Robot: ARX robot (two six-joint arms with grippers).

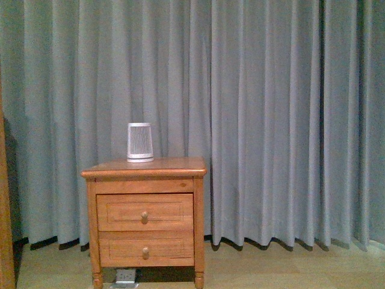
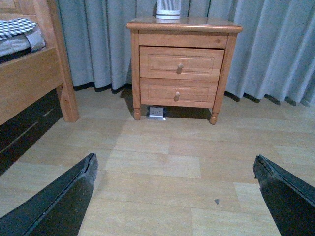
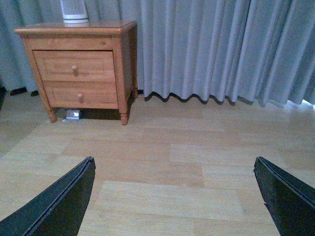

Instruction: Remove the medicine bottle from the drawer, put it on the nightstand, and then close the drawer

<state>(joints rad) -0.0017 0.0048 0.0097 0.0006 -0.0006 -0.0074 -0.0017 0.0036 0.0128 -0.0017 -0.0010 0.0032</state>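
Note:
The orange-brown nightstand (image 1: 174, 165) stands against the grey curtain, at lower left in the front view. Its upper drawer (image 1: 144, 212) is pushed in, with a round knob at its middle. The nightstand (image 2: 197, 24) and the drawer (image 2: 180, 63) also show in the left wrist view, and the nightstand (image 3: 108, 25) and drawer (image 3: 74, 65) in the right wrist view. The medicine bottle is out of view. My left gripper (image 2: 174, 164) hangs open over bare floor, far from the cabinet. My right gripper (image 3: 173, 164) is open too, over floor to the cabinet's right. Neither arm shows in the front view.
A white slatted tapered cylinder (image 1: 139, 142) stands on the nightstand top. The lower drawer (image 1: 145, 248) is shut. A wooden bed frame (image 2: 29, 83) with bedding lies left of the cabinet. A small white socket box (image 2: 156, 111) sits on the floor under the cabinet.

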